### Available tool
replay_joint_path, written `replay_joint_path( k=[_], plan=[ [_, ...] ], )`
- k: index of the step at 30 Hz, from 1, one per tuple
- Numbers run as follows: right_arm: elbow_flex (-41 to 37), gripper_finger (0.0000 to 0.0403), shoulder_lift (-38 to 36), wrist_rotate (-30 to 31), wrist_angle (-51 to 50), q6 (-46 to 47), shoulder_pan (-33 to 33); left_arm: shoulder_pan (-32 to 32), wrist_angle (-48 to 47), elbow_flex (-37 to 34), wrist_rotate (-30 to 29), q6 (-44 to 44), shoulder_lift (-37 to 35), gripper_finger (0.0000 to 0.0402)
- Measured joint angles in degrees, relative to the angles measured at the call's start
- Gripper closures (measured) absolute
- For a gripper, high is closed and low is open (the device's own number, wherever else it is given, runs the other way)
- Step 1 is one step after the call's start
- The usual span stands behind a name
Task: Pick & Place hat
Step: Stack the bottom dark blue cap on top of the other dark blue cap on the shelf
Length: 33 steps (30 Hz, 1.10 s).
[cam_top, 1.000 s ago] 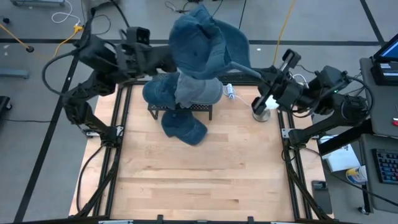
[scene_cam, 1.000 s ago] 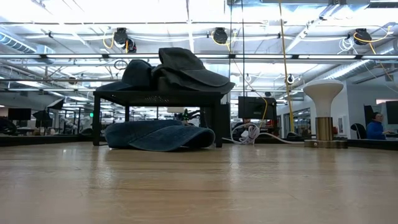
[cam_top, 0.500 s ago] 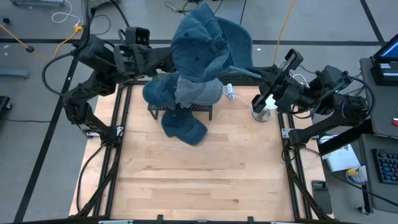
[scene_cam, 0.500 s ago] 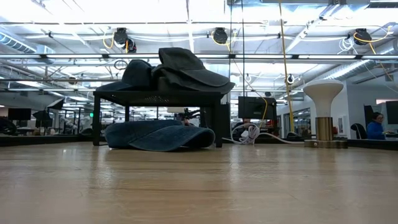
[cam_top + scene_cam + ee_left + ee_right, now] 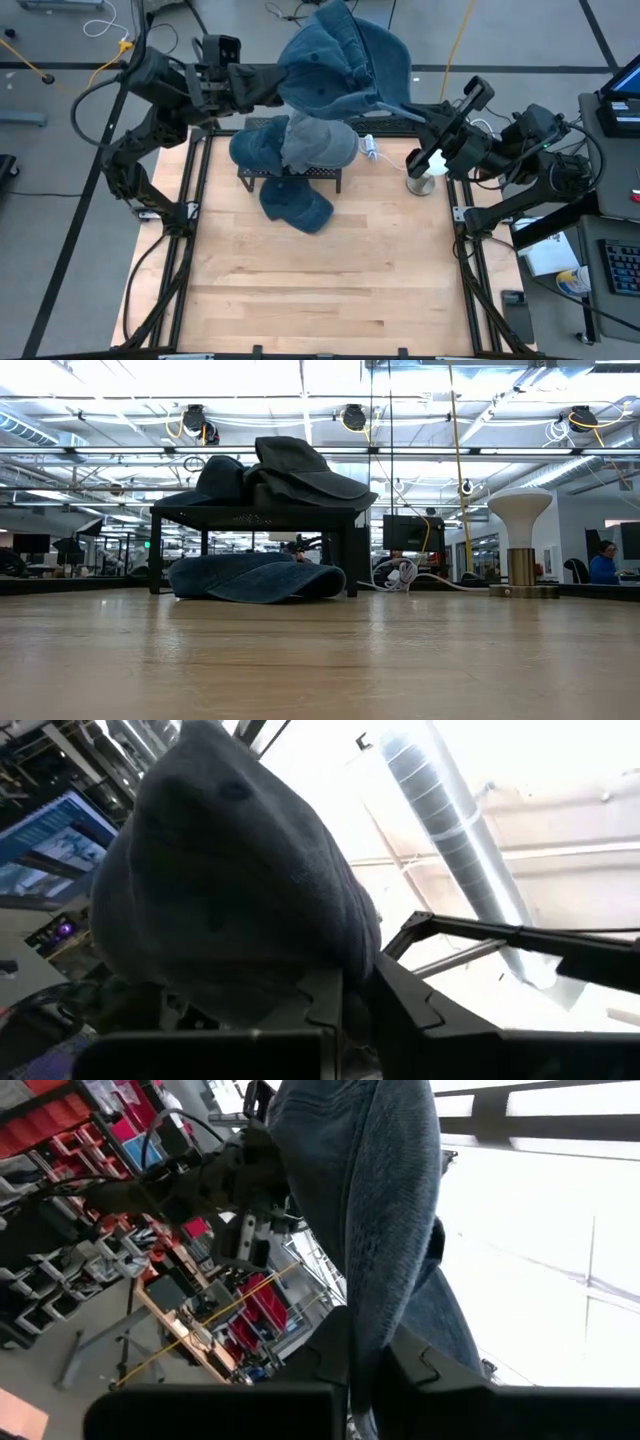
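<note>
Both of my grippers are clamped on one blue hat, which I hold high in the air above the far edge of the desk. My left gripper has its fingers pinched on the cloth at the crown's side, the hat bulging up past them in the left wrist view. My right gripper pinches the brim at the hat's other side, and in the right wrist view the cloth hangs down between its fingers. My left arm reaches in level from the far left corner, elbow bent out beyond the desk's left edge, forearm pointing toward the middle. My right arm stretches in from the far right corner, its wrist angled toward the left arm, so the two grippers face each other with the hat between them.

Below the held hat, a low black stand sits near the far edge with more hats piled on top. Another blue hat lies on the desk under and just before the stand. A white-topped post stands near the far right corner, with a coiled white cable between it and the stand.
</note>
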Motion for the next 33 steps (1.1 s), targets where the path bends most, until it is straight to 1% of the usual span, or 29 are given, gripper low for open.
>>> replay_joint_path(
  k=[4, 6, 8, 10, 13, 16, 18, 21, 25, 30, 33],
  plan=[
    [0.0, 0.0372, 0.0, -0.02, -0.77, 3.1, -0.01, 1.64, -2.25, 0.0, 1.05, 0.54, -0.02, 0.0372],
    [0.02, 0.035, -0.08, 0.1, -2.63, 5.54, 0.01, 2.56, -4.52, 0.0, 1.18, 0.84, -0.02, 0.0371],
    [0.02, 0.0322, -0.6, 1.13, -5.88, 10.22, 0.44, 3.57, -6.85, 0.0, 1.44, 1.69, -0.02, 0.0372],
    [0.0, 0.0286, -1.16, 3.39, -9.38, 17.72, 1.21, 4.77, -9.31, 0.0, 2.59, 2.15, -0.02, 0.0372],
    [0.05, 0.023, -2.73, 5.9, -18.0, 32.95, 1.81, 6.89, -14.52, 0.0, 5.17, 1.46, -0.02, 0.0372],
    [0.07, 0.0186, -4.32, 5.94, -30.14, 45.05, 2.48, 9.14, -21.58, 0.0, 8.26, 0.61, -0.01, 0.0372],
    [0.04, 0.0166, -5.09, 5.87, -36.66, 51.61, 3.37, 10.58, -26.27, 0.0, 10.4, 0.45, 0.0, 0.0372],
    [0.0, 0.015, -6.5, 5.8, -43.32, 57.75, 4.36, 12.56, -32.83, 0.0, 13.5, 0.72, 0.0, 0.0372],
    [0.02, 0.0145, -8.05, 5.84, -46.65, 60.66, 4.48, 15.13, -41.25, 0.0, 15.77, 1.09, -0.38, 0.0372],
    [0.0, 0.0148, -9.05, 5.81, -46.25, 60.54, 4.48, 18.63, -51.19, 0.06, 15.92, 6.81, -1.72, 0.0372],
    [0.02, 0.0148, -9.69, 5.88, -46.04, 58.95, 4.46, 20.84, -58.07, 0.02, 13.58, 10.24, -2.32, 0.0372]
  ],
)
